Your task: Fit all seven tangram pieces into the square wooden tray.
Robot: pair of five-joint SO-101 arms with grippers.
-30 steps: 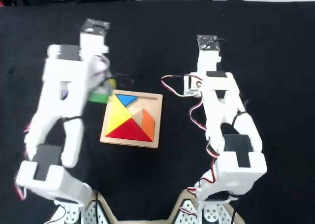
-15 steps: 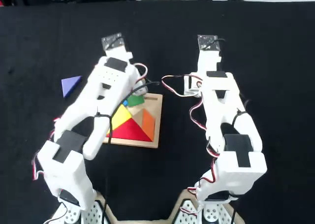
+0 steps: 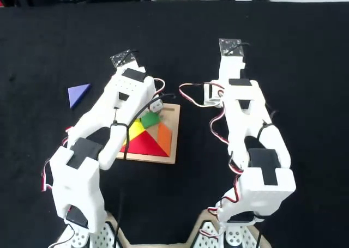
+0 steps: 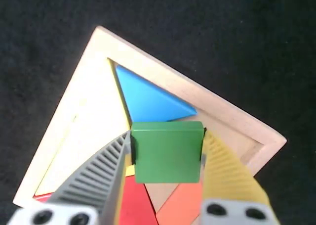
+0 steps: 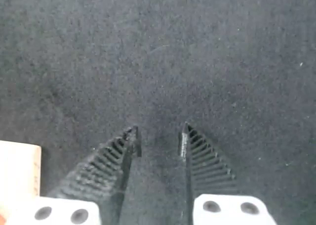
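The green square (image 4: 167,158) is clamped in the left gripper (image 4: 166,136), over the bare part of the tray (image 4: 222,111).

black table (image 3: 294,52) bears the wooden tray (image 3: 170,112) and a purple triangle (image 3: 77,94)

Left arm (image 3: 117,98) stretched forward, left pincer (image 4: 166,136) clamped, right pincer (image 5: 159,131) parted

The high camera is looking down over the tabletop (image 3: 305,68); both wrist cameras are looking closely down, sharing its tray (image 4: 237,117).
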